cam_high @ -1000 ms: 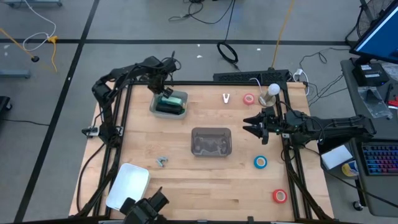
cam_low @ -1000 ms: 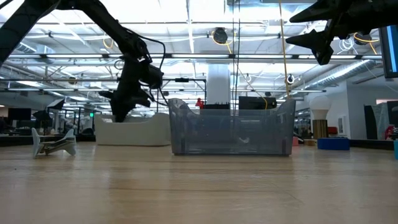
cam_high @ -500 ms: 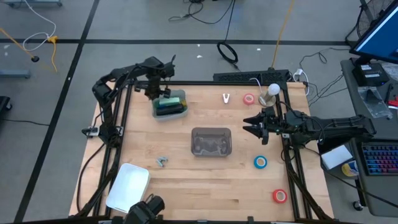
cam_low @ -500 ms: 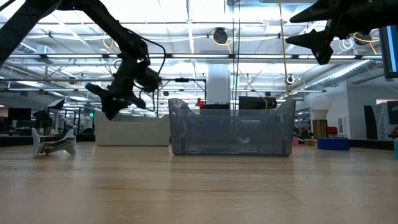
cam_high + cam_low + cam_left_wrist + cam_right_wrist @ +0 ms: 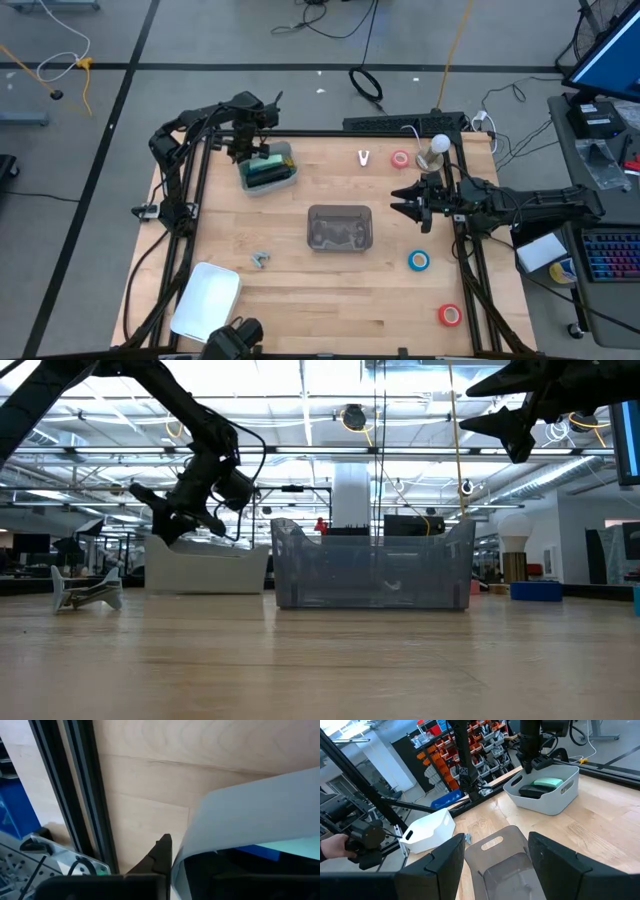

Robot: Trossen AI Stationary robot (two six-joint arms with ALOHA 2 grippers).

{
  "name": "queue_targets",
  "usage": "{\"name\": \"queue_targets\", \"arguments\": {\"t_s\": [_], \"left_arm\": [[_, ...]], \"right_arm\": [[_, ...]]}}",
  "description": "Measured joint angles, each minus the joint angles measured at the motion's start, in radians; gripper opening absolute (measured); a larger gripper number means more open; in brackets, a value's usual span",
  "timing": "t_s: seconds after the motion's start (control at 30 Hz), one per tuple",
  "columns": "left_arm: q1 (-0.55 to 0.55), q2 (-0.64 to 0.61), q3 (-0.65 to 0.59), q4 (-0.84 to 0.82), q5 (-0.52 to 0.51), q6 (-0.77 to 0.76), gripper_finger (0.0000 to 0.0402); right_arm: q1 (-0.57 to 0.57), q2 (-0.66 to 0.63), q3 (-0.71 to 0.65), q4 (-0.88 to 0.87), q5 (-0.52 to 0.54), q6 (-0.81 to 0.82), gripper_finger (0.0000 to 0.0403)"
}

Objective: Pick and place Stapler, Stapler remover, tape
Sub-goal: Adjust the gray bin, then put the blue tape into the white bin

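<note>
The mint-green stapler lies in a white bin at the table's far left, beside a dark object; it also shows in the right wrist view. My left gripper is at that bin's left end, shut on its wall. My right gripper hovers open above the table's right side. Tape rolls lie flat on the table: pink-red, blue and red. A small grey staple remover rests on the wood. My left gripper holds the white bin by its left end wall. One finger stands outside the wall; the other is hidden behind it, inside the bin. The fingers come from above, slanting from the far-right side. The bin's base stays on the table.
A clear grey bin stands at the table's centre. A white tray overhangs the near-left corner. A small white V-shaped piece lies near the far edge. Black frame rails run along both sides.
My left gripper has moved toward the table's left edge and tipped from pointing down to slanting. The white bin has slid a little left with it and turned about, its left end swinging nearer while the right end swung farther. The right arm kept still.
</note>
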Motion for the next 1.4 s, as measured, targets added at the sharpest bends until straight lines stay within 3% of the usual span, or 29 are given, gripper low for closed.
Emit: {"name": "queue_targets", "arguments": {"t_s": [0.6, 0.93, 1.07, 1.23, 1.4], "left_arm": [[-0.013, -0.01, -0.001, -0.057, 0.022, -0.01, 0.0155], [-0.041, -0.205, -0.001, -0.035, 0.044, -0.047, 0.0178], [-0.105, -0.331, -0.001, 0.149, 0.044, 0.025, 0.0178], [-0.217, -0.44, 0.0, 0.557, 0.045, 0.215, 0.0179], [-0.319, -0.46, 0.001, 0.976, 0.046, 0.38, 0.0179]], "right_arm": [[0.0, 0.0, 0.0, 0.0, 0.0, -0.025, 0.0212], [0.0, 0.0, 0.0, 0.0, 0.0, -0.021, 0.0212], [0.0, 0.0, 0.0, 0.0, 0.001, -0.021, 0.0212], [0.0, 0.0, 0.0, 0.0, 0.004, -0.021, 0.0212], [0.0, 0.0, 0.0, 0.0, 0.005, -0.021, 0.0212]]}}
